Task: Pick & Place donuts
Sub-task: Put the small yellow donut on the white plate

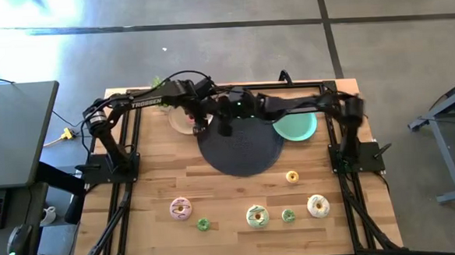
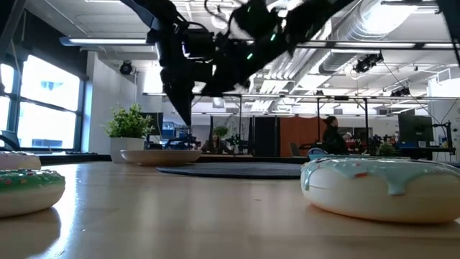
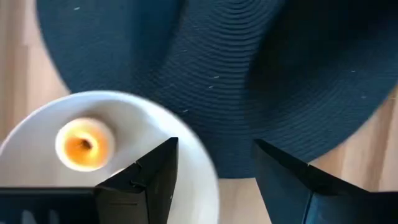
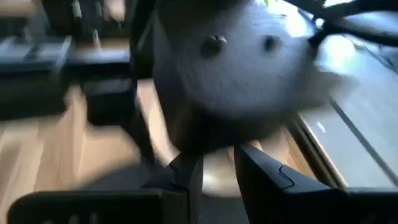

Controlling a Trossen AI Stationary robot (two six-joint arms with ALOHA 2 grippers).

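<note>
My left gripper (image 3: 214,146) is open and empty, hovering over the edge of the beige plate (image 1: 179,122) where it meets the black mat (image 1: 240,146). A small yellow donut (image 3: 84,144) lies flat on that plate. My right gripper (image 4: 217,165) hangs over the mat's far part, close beside the left one (image 1: 226,126); its fingers stand slightly apart with nothing between them. Several more donuts lie flat on the near half of the table: yellow (image 1: 292,176), pink (image 1: 181,209), white (image 1: 318,206), green-and-white (image 1: 256,216), and two mini green ones (image 1: 203,224) (image 1: 287,216).
A teal plate (image 1: 296,127) sits right of the mat under the right arm. Both arms cross above the table's far half, nearly meeting. A small potted plant (image 2: 128,129) stands at the far left corner. Bare wood lies between the mat and the donut row.
</note>
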